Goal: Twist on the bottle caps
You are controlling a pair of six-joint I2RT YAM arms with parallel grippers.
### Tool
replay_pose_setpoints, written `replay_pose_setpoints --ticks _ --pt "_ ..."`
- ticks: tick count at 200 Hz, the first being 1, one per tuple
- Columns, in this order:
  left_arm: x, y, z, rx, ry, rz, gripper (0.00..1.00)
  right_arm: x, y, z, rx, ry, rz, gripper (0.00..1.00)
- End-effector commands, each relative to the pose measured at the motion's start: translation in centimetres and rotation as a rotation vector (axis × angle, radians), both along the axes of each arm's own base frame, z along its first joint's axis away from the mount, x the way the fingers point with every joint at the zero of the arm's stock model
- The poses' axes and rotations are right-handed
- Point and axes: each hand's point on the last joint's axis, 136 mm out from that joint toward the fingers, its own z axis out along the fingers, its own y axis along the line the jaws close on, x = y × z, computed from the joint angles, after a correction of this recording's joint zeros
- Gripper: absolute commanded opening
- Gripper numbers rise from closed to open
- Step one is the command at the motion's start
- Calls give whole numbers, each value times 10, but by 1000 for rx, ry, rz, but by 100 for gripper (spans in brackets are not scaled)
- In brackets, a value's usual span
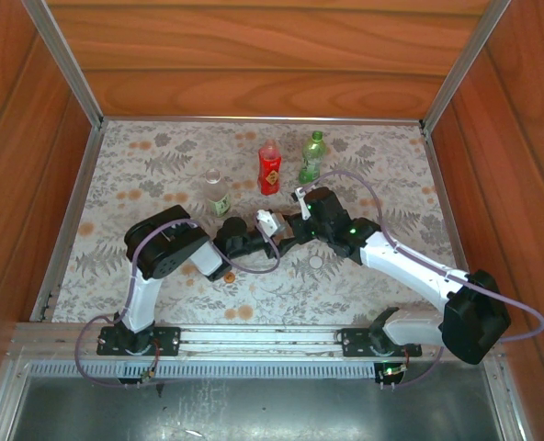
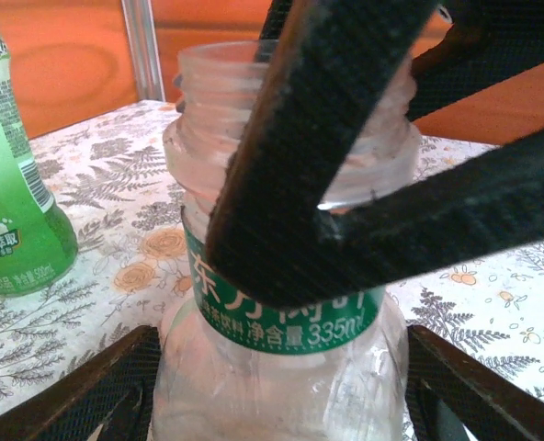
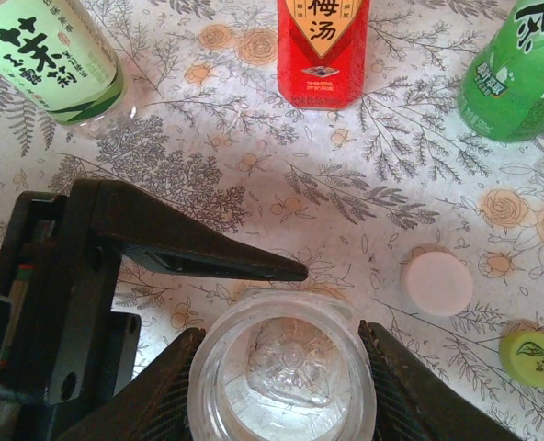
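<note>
Right jaws grip the uncapped clear bottle (image 3: 282, 367) — left jaws open around it — left wrist shows its green label (image 2: 320, 333).

four bottles (image 1: 269, 167); one white cap (image 3: 436, 283); one yellow-green cap (image 3: 532, 357)

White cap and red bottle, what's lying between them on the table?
Nothing. In the right wrist view, the stretch from the white cap to the red bottle is bare flower-printed cloth.
</note>
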Motion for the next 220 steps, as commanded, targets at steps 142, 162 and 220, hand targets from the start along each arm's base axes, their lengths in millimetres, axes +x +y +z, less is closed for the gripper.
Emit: replay_pose_setpoints --ticks 142,162,220 --pt "4 -1 -6 -16 23 -50 56 -11 -29 32 79 -64 -113 100" --pt "2 2 -7 -6 10 -51 56 -18 -49 32 73 -69 -183 100" --pt "-3 7 0 -4 -13 -57 56 -47 -81 -8 59 68 -294 98"
